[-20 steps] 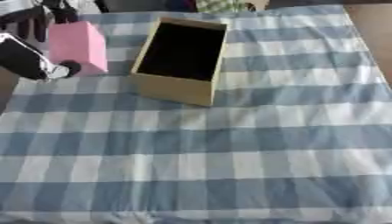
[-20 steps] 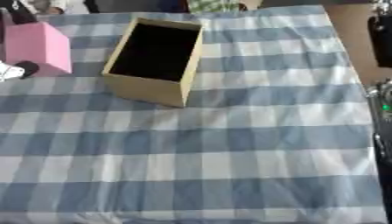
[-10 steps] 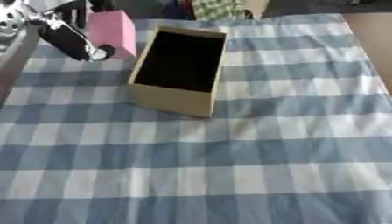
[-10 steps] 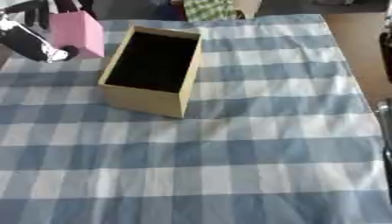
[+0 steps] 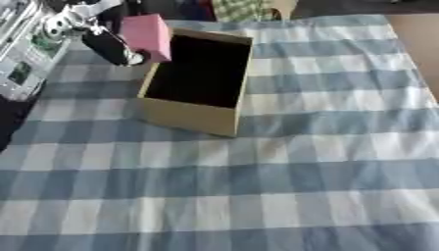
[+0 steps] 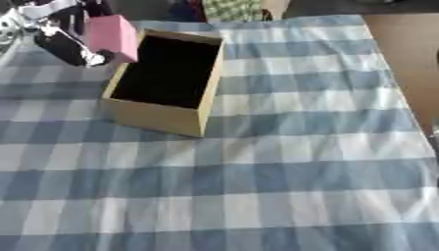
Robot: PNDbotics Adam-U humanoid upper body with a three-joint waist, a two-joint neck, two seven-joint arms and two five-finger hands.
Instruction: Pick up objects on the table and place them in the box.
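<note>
Table (image 5: 283, 186) under blue-and-white checked cloth, bare over its near and right parts; no loose objects visible on it apart from the box. Open tan box (image 5: 184, 115) sits upper left of centre, long axis running away from the camera and a little askew; interior reads dark, and whether anything lies in it cannot be told. Judged progress: the one visible object is in hand and at the box, so the carry looks nearly complete; the lowering and release are not yet done. Pink block (image 5: 147, 36) is held off the cloth at the box's far left corner, overlapping the left rim, its lower edge about level with or just above the rim top. It is not inside yet and would need to go right, over the opening, before going down. Left hand (image 5: 105, 43) comes in from upper left, black with silver parts, just left of the block and touching it; dark fingers (image 6: 70, 48) curl against the block's left face, pinching it, the far side of the hold hidden behind the block. Right hand: only a sliver, at the right edge of the right eye view.
</note>
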